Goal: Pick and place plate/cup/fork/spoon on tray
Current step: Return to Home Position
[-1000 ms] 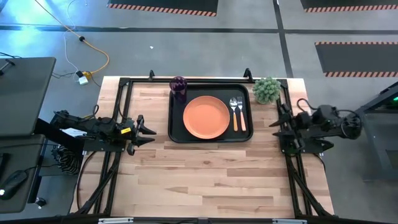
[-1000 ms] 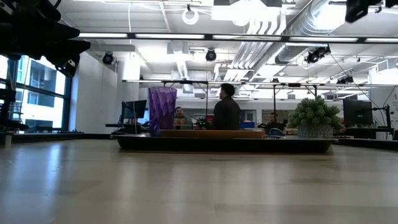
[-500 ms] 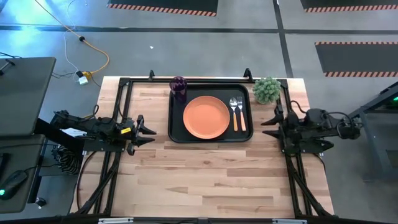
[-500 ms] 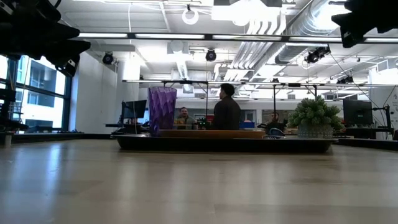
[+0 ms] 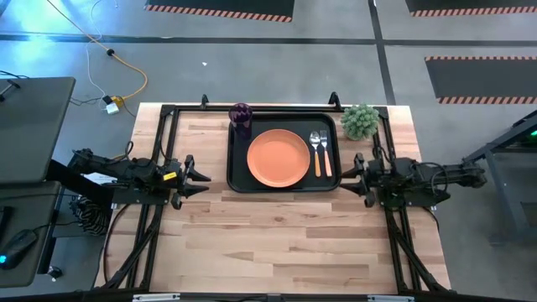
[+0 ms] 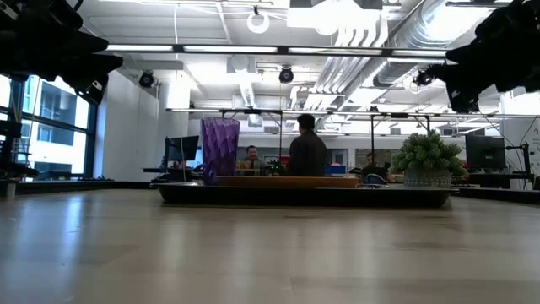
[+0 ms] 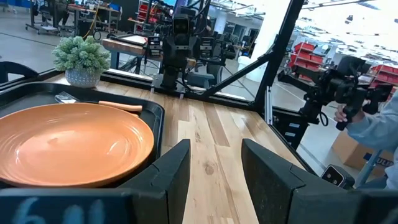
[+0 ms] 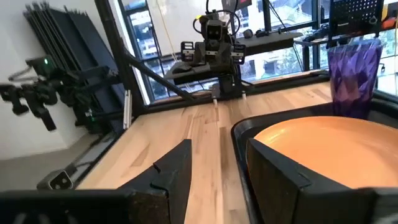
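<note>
The black tray (image 5: 237, 180) lies at the table's far middle. On it rest the orange plate (image 5: 278, 158), the spoon (image 5: 315, 153) and fork (image 5: 325, 154) side by side right of the plate, and the purple cup (image 5: 241, 117) upright in its far left corner. My left gripper (image 5: 204, 176) is open and empty, left of the tray. My right gripper (image 5: 354, 174) is open and empty, just right of the tray. The plate (image 8: 329, 152) and cup (image 8: 351, 65) show in the right wrist view.
A small potted green plant (image 5: 361, 121) stands at the far right corner, next to the tray. Black frame rails (image 5: 159, 143) run along the table's left, far and right edges. Bare wood spreads over the table's near half. People sit in the room beyond.
My right gripper has moved toward the table's left, from beside the right rail to just right of the tray, and much lower. Everything on the tray has stayed put.
</note>
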You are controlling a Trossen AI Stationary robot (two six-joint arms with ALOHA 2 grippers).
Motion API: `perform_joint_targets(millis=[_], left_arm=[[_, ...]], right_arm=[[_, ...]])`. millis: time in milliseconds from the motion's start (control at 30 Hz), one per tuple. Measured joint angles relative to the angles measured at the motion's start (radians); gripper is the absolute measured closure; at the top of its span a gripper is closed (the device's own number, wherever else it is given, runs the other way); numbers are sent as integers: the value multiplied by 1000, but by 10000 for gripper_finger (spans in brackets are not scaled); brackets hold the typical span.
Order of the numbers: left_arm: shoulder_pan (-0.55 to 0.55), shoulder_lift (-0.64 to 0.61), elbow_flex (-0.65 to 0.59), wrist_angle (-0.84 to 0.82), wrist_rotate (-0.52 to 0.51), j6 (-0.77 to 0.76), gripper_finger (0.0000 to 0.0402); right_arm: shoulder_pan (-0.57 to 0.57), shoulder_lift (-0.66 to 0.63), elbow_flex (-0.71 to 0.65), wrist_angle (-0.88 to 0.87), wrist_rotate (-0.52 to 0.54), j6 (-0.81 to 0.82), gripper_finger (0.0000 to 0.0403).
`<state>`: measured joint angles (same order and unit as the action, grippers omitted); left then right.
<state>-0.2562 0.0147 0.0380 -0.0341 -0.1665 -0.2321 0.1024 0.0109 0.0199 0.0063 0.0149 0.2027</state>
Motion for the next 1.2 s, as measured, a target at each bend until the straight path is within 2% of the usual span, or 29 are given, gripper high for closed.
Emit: perform_joint_targets(millis=[1200], left_arm=[[0,0,0,0,0,0,268]], right_arm=[[0,3,-11,14,0,6,258]])
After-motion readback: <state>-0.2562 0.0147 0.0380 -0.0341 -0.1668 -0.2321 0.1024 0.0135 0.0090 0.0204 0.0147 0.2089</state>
